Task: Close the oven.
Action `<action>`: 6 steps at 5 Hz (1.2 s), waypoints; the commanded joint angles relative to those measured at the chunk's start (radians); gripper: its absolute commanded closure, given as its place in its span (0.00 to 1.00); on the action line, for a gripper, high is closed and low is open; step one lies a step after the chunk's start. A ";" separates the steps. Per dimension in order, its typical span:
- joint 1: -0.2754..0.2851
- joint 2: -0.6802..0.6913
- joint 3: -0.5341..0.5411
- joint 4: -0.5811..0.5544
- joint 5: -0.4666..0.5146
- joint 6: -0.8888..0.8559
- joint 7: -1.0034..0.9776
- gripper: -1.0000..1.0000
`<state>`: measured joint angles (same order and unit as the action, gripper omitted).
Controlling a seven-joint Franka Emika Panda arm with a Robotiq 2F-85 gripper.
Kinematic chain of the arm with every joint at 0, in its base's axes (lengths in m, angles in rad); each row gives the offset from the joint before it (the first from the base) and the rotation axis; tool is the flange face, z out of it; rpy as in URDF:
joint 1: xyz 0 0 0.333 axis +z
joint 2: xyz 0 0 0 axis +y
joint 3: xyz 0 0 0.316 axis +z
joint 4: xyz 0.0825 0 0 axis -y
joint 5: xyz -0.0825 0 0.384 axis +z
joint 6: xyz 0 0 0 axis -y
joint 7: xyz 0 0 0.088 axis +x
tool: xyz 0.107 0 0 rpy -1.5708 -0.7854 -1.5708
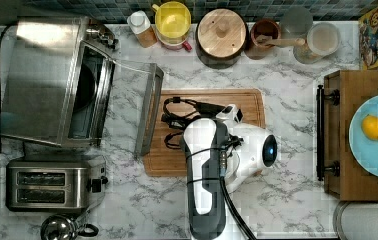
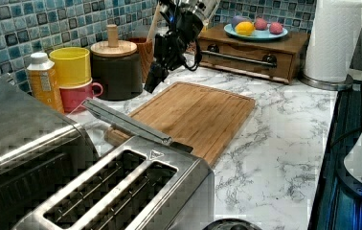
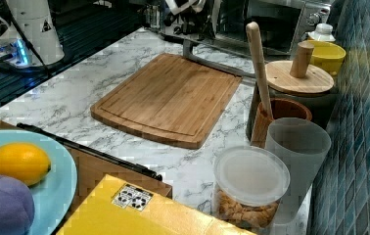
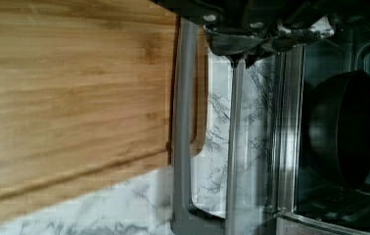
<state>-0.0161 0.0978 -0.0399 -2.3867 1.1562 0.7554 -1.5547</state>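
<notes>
White marble-patterned countertop [image 1: 287, 200] is backed by a wall of blue-green mosaic tiles [image 2: 6, 28]. Along the tiled back edge a row of containers is lined up: a yellow cup [image 1: 172, 20], a dark jar with a wooden lid [image 1: 222, 34], a brown holder with a wooden utensil [image 1: 263, 37] and a lidded clear tub [image 1: 323, 40]. A wooden cutting board [image 1: 249, 107] is laid near the middle of the countertop. At the top view's right edge a wooden drawer box [image 1: 341, 140] carries a light blue plate [image 1: 374, 155] of toy fruit.

The oven [image 1: 42, 80] is placed in the back corner on the top view's left, with its glass door [image 1: 129, 107] folded down flat and its bar handle [image 1: 147, 117] lying over the cutting board's edge. A dark round pan [image 4: 342, 127] is seen inside the cavity in the wrist view. A two-slot toaster [image 1: 47, 187] is set just beside the oven toward the front edge, and a metal kettle [image 1: 59, 229] is cut off at the top view's bottom edge.

The gripper [image 2: 151, 81] is held above the cutting board, near the door handle but apart from it. Its fingers are blurred and partly hidden by cabling and the arm body, but they are nearly closed. A paper towel roll [image 2: 334, 38] is cropped at the left view's top edge, and a yellow box [image 3: 144, 215] is cut off at the right view's bottom.
</notes>
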 commanded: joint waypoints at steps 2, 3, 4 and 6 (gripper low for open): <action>0.005 0.107 0.054 0.127 0.147 0.065 -0.067 1.00; 0.024 0.127 0.064 0.156 0.152 0.072 -0.050 1.00; 0.030 0.143 0.076 0.169 0.204 0.058 -0.080 1.00; 0.062 0.201 0.096 0.233 0.162 0.072 -0.025 1.00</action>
<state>-0.0105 0.2878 0.0139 -2.3379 1.3486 0.8086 -1.5605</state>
